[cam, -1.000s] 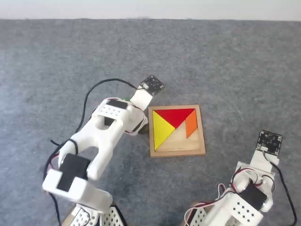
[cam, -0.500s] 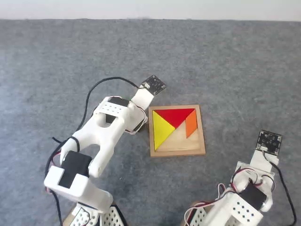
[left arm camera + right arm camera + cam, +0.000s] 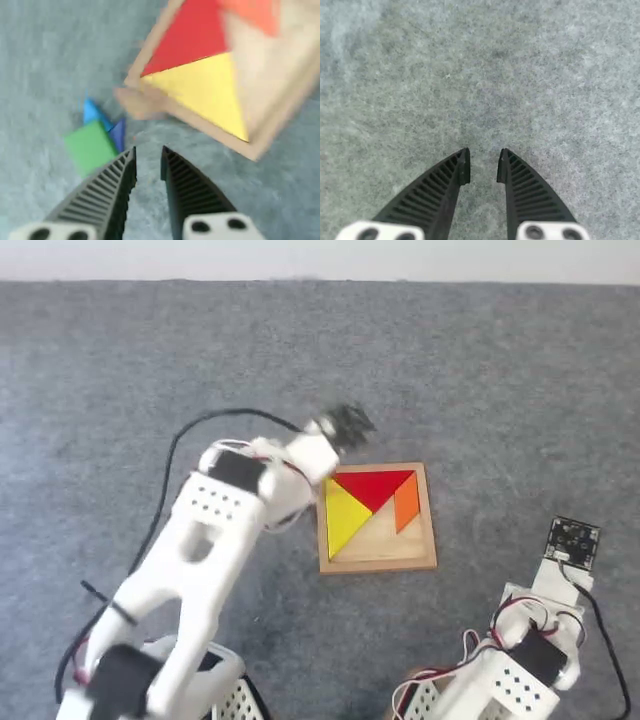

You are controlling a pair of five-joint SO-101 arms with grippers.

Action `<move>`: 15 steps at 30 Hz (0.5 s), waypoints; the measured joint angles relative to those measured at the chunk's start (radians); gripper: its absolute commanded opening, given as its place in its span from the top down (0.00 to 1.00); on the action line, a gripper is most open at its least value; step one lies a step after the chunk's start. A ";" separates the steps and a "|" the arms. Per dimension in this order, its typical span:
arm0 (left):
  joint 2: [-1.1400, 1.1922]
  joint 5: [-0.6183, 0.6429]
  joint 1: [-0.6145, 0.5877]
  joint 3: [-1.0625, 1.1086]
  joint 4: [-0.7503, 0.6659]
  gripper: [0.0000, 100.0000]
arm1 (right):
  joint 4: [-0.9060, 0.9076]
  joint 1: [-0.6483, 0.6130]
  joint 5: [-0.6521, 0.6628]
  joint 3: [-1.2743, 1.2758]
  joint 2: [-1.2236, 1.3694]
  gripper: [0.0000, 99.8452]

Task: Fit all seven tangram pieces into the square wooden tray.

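wooden tray (image 3: 380,563) partly filled; left end effector (image 3: 148,150), right end effector (image 3: 483,151) both slightly spread, empty.

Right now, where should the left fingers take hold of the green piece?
Probably from above: the green piece lies flat on the carpet, so pinch its two straight edges clear of the blue pieces, which crowd its side toward the tray.
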 measured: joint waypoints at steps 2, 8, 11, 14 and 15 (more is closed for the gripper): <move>-0.025 -0.069 0.063 0.000 0.025 0.94 | 0.000 0.000 0.000 0.000 0.000 0.89; -0.008 -0.155 0.206 0.000 0.014 0.94 | 0.000 0.000 0.000 0.000 0.000 0.89; 0.034 -0.172 0.209 0.000 -0.023 0.93 | 0.000 0.000 0.000 0.000 0.000 0.89; 0.049 -0.173 0.186 0.002 -0.066 0.93 | 0.000 0.000 0.000 0.000 0.000 0.89; 0.052 -0.143 0.164 0.002 -0.098 0.93 | 0.000 0.000 0.000 0.000 0.000 0.89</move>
